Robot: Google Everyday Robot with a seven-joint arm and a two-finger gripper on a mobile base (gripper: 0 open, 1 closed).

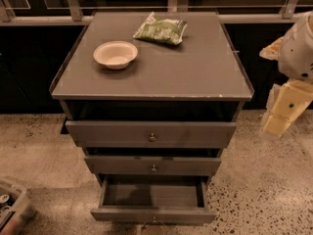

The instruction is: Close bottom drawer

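The grey cabinet [151, 131] stood to the left of the claw [275, 125], with a clear gap between the two. Its worktop [195, 72] lay up and to the left of the claw. A speckled floor [264, 190] spread beneath the claw.

The top drawer [112, 133] sat level with the claw and to its left, its front pulled slightly forward of the frame. The middle drawer [122, 165] was lower and to the left, also a little way out. The bottom drawer [154, 214] lay lowest, well down and left of the claw and apart from it. It was drawn far out, so that its dark inside showed from above.

The pale arm [298, 48] came in at the right edge, directly above the claw. The claw pointed downward, touching nothing. It was wide open.

A bin [12, 204] sat far to the left of the claw and lower, at the frame's corner. On the worktop, a white bowl [115, 54] rested up and far left of the claw. A green bag [160, 29] lay higher still, nearer the claw than the bowl was. Small round knobs marked the top [152, 137] and middle [153, 168] fronts.
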